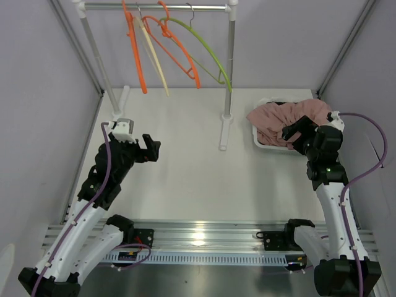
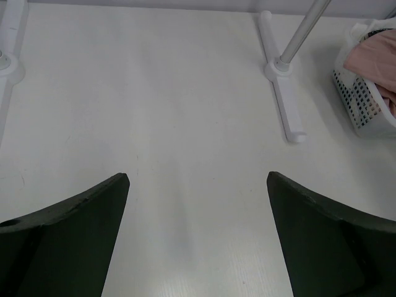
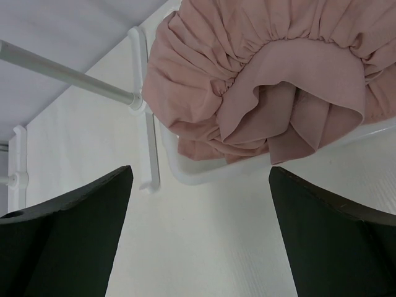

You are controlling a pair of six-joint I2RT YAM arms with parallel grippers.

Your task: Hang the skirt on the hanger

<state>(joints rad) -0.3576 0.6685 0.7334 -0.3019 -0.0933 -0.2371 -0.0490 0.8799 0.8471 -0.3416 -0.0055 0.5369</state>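
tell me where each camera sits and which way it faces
Top external: above and behind the arms, looking down on the table, rack, hangers and skirt; both arms show, left gripper and right gripper open.
Left wrist: on the left wrist, facing across the table to a rack foot and the basket; its fingers frame the bottom.
Right wrist: on the right wrist, aimed down at the skirt in the basket; its fingers show.
Shared: both wrist views catch basket and rack foot.
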